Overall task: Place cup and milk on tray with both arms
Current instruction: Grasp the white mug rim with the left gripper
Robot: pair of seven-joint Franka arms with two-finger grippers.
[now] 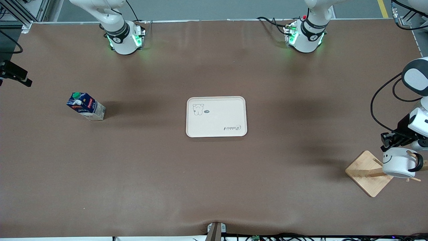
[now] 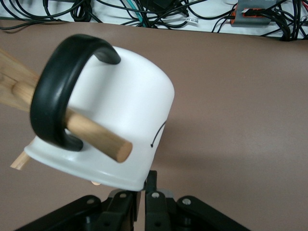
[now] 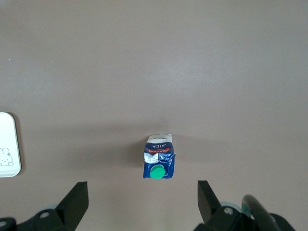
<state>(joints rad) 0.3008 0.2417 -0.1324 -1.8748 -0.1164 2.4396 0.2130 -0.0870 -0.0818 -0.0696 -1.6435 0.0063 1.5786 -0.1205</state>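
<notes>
Gripping cup (image 1: pixel 398 162) rim on rack peg (image 2: pixel 98 139): left tool (image 2: pixel 144 195); right tool (image 3: pixel 142 202) spread wide above milk (image 3: pixel 159 163).

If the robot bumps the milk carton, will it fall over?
Probably, yes. The milk carton stands tall on a small base, so a bump near its green cap could tip it. Its flat sides mean it likely won't roll.

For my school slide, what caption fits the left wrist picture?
Left gripper pinches the rim of the smiley cup, its black handle hooked on a wooden peg.
</notes>
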